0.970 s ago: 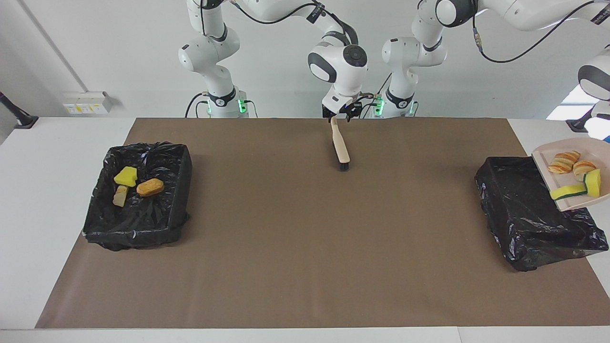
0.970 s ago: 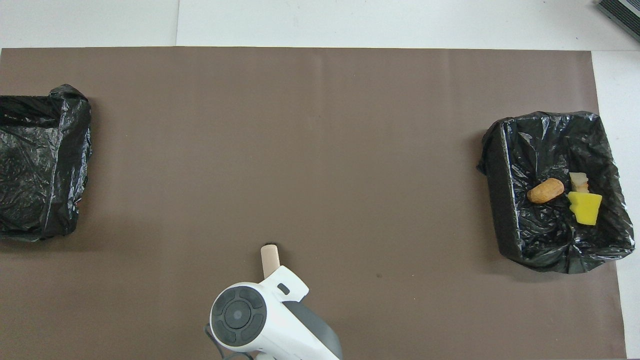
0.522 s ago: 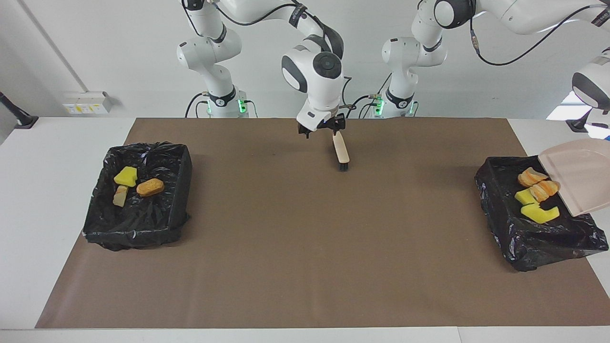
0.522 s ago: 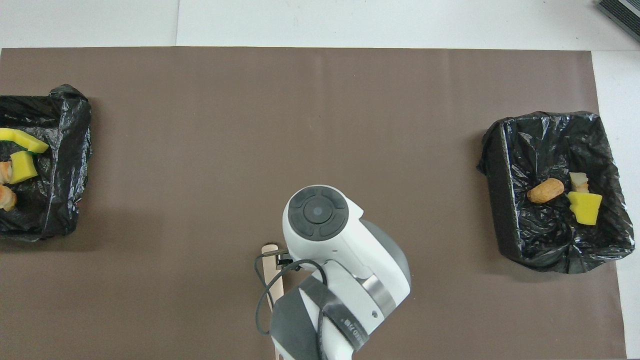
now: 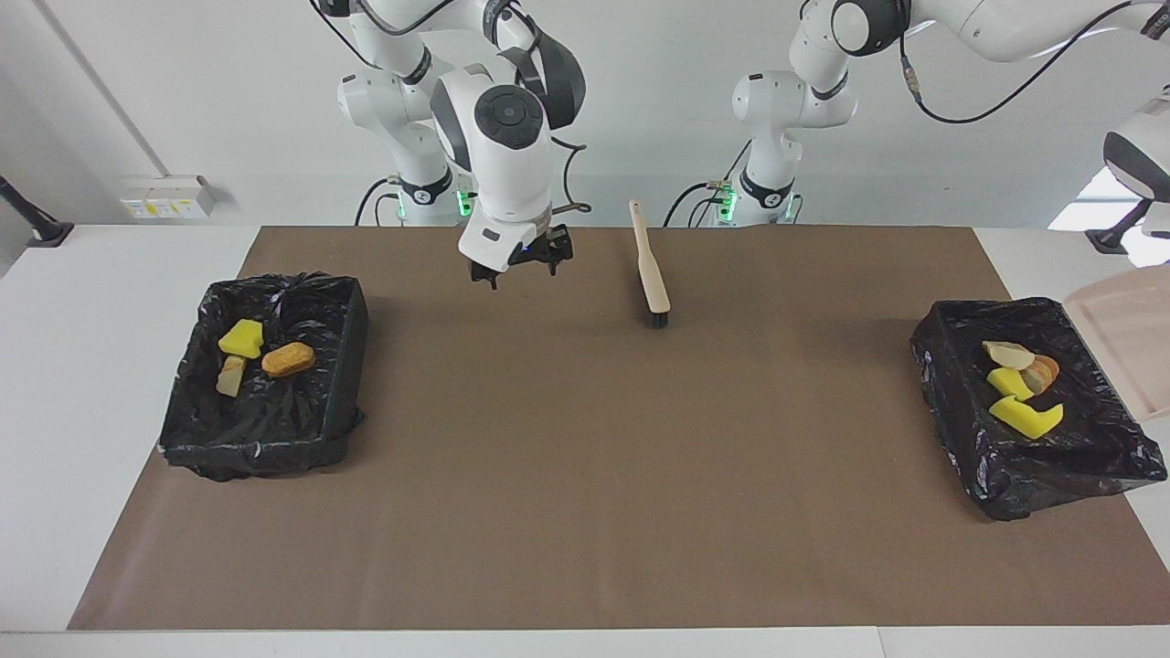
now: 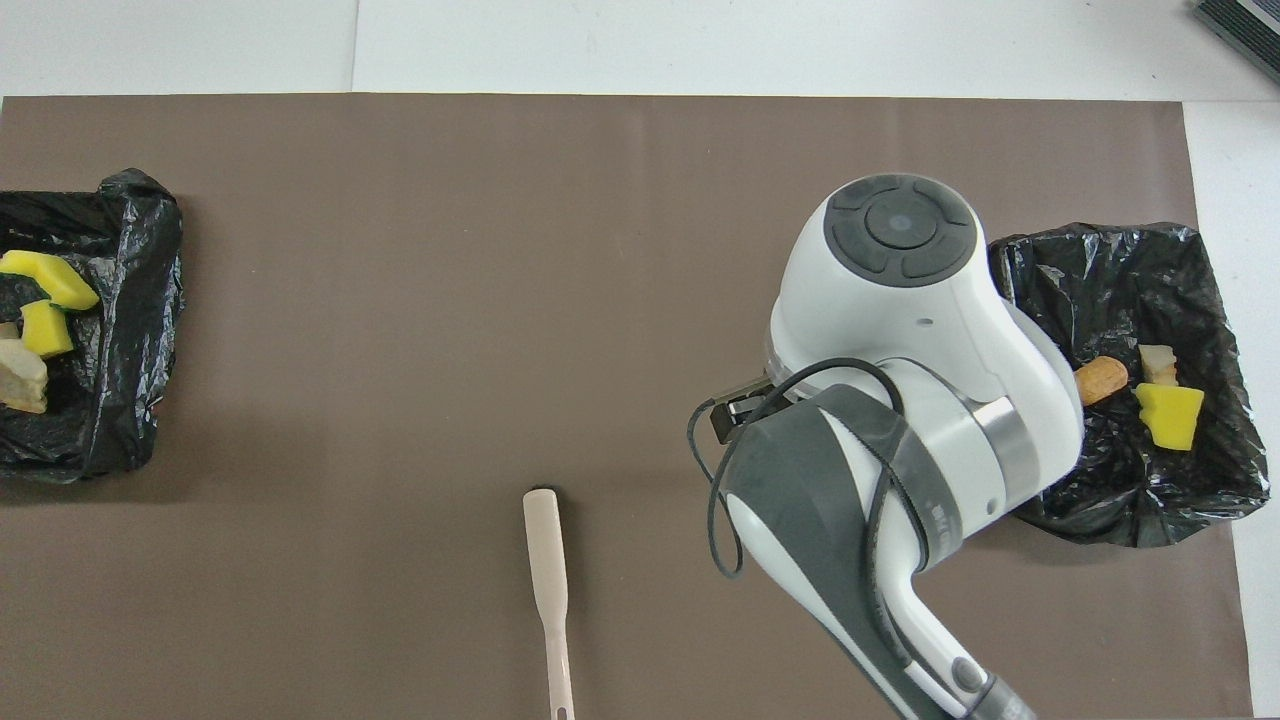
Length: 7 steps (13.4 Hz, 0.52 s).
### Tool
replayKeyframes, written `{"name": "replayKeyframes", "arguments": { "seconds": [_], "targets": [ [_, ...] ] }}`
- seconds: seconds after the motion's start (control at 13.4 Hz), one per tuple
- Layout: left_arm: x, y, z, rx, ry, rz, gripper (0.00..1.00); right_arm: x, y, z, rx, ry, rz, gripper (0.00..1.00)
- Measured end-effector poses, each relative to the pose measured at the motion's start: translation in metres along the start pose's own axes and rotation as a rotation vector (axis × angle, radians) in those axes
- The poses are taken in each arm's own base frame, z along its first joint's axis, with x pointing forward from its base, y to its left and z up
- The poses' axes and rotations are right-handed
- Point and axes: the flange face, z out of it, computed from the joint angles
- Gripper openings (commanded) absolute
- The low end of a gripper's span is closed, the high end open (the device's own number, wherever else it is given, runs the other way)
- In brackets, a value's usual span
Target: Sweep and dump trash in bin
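Observation:
The trash lies in two black-lined bins. The bin (image 5: 265, 429) at the right arm's end holds a yellow sponge chunk (image 5: 241, 338), an orange-brown lump (image 5: 288, 359) and a tan lump (image 5: 230, 375). The bin (image 5: 1024, 475) at the left arm's end holds yellow sponge pieces (image 5: 1028, 418) and bread-like lumps (image 5: 1008, 354). My right gripper (image 5: 514, 271) is open and empty over the mat, between the brush (image 5: 651, 274) and the first bin. The beige dustpan (image 5: 1122, 343) hangs tilted beside the second bin at the view's edge. The left gripper is out of view.
The brush (image 6: 546, 560) rests on the brown mat (image 5: 585, 475) near the robots' edge, its head farther from them. In the overhead view my right arm covers part of the bin (image 6: 1180, 270) at its end. The other bin (image 6: 110, 400) sits at the mat's left-arm end.
My right gripper let go of the brush and moved toward the right arm's end. The dustpan tipped, its scraps slid into the bin, and it drew away toward the table's end.

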Motion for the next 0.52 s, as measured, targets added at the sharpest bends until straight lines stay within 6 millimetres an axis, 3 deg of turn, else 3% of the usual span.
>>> {"name": "replayKeyframes", "arguments": {
  "seconds": [0.22, 0.52],
  "targets": [
    [0.030, -0.018, -0.041, 0.038, 0.067, 0.026, 0.00, 0.003, 0.059, -0.014, -0.020, 0.029, -0.048, 1.00],
    [0.102, -0.036, -0.097, 0.006, 0.238, 0.004, 0.00, -0.011, 0.134, -0.041, -0.038, 0.084, 0.005, 1.00]
  ]
}}
